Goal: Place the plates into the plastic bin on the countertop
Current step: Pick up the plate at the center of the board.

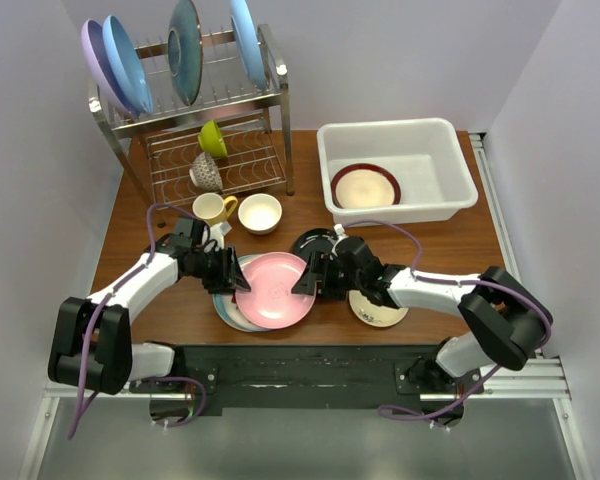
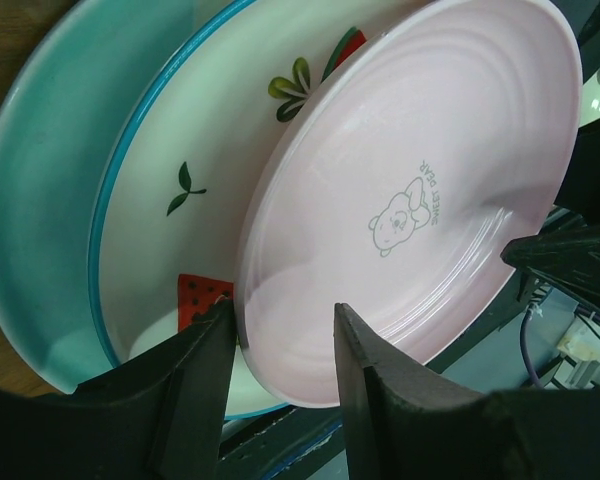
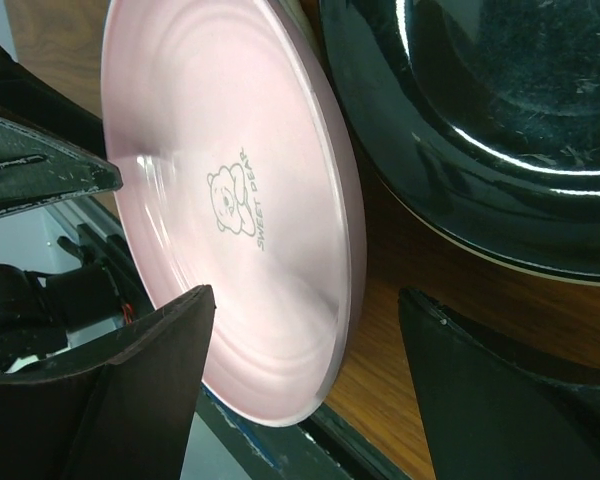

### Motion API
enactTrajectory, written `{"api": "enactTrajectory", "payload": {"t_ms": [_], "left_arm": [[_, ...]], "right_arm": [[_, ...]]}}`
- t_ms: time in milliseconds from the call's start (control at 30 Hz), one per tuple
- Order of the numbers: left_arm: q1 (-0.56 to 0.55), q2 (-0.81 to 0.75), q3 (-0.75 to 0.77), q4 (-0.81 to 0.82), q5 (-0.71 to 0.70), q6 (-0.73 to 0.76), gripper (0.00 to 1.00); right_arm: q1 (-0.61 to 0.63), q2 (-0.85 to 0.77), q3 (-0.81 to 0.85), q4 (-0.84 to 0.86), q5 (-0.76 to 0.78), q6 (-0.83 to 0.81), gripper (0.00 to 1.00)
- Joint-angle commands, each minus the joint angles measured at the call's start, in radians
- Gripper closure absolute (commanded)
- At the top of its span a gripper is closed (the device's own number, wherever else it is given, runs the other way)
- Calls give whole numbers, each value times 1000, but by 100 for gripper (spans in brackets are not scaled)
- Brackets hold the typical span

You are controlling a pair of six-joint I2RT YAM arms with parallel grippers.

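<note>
On wood-grain countertop [image 1: 450,250] | left tool [image 2: 283,308] clamps glossy round pink plate [image 2: 410,150] | right tool [image 3: 308,295] apart

2 white-and-black arms [image 1: 138,281], purple cables [image 1: 84,385], black jaws

Plastic bin [image 1: 450,150]: white, rectangular, upright on countertop [image 1: 450,245].
Maroon-rimmed cream plate [image 1: 365,186]: flat inside bin.
Pink plate [image 1: 273,288]: bear print, topping stack, well apart from bin, near-left of it.
Fruit-slice plate [image 2: 210,170], teal plate [image 2: 50,200]: stacked beneath pink plate.
Glossy black plate [image 1: 315,243]: between stack and bin.
Small cream plate [image 1: 380,310]: nearward of bin, well apart.
</note>
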Motion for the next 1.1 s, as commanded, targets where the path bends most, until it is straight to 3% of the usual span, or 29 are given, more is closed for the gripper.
{"api": "enactTrajectory", "payload": {"t_ms": [0, 333, 567, 667, 833, 1067], "left_arm": [[-10, 4, -7, 43, 42, 13, 52], [-21, 14, -15, 58, 56, 13, 53], [-24, 14, -15, 63, 58, 13, 53], [-23, 11, -13, 63, 61, 14, 52], [-23, 5, -9, 63, 62, 17, 48], [-23, -45, 10, 52, 41, 17, 32]], "right_arm": [[5, 5, -20, 114, -28, 40, 23], [7, 43, -61, 247, -75, 94, 42], [7, 23, -64, 244, -72, 97, 78], [5, 13, -67, 237, -64, 97, 88], [5, -20, -59, 191, -49, 83, 94], [7, -64, -49, 117, -26, 58, 98]]}}
